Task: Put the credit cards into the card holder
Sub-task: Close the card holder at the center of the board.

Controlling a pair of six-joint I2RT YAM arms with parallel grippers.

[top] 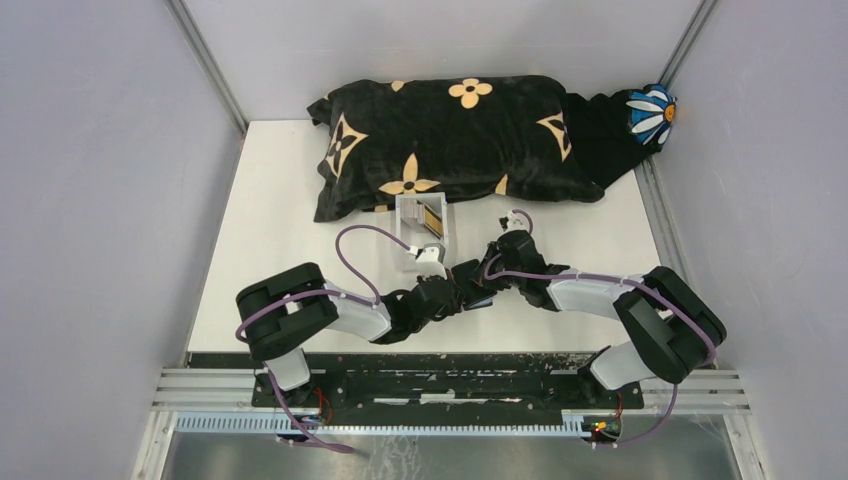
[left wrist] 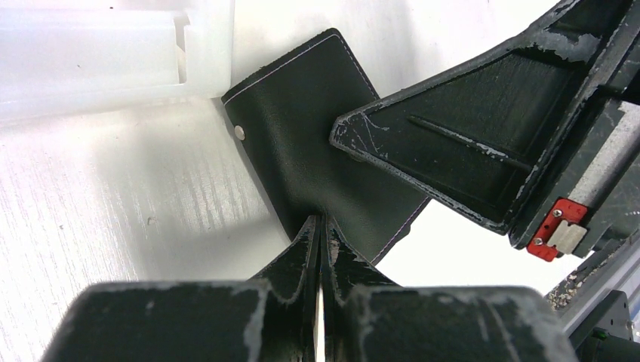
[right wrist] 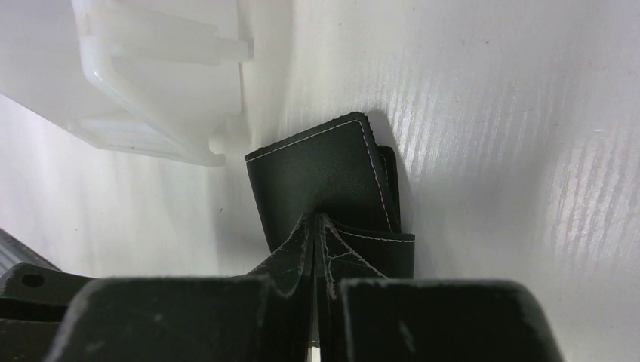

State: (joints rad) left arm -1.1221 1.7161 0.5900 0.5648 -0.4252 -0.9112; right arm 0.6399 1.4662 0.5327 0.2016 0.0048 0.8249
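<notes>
Left fingers [left wrist: 312,230]: clenched tight on the near edge of the card holder [left wrist: 302,136], pads pressed together with only the leather between them.

Right fingers [right wrist: 308,226]: likewise clenched, grasping the same card holder from the opposite side. From the left wrist view the right fingertip lies across the holder's far face.

Card holder: black, stitched edge, one small stud showing, pinched between both sets of fingers. Right wrist view shows its flaps slightly parted. It casts a shadow on the white bench [top: 290,220]; cannot tell whether a corner touches the surface.

Just beyond the holder: clear box [top: 402,215], near but apart from it. Credit cards [top: 431,219] stand on edge inside the box, a gold-tan one showing.

Farther back: black pillow [top: 450,145] with tan flower pattern, along the rear of the bench.
</notes>
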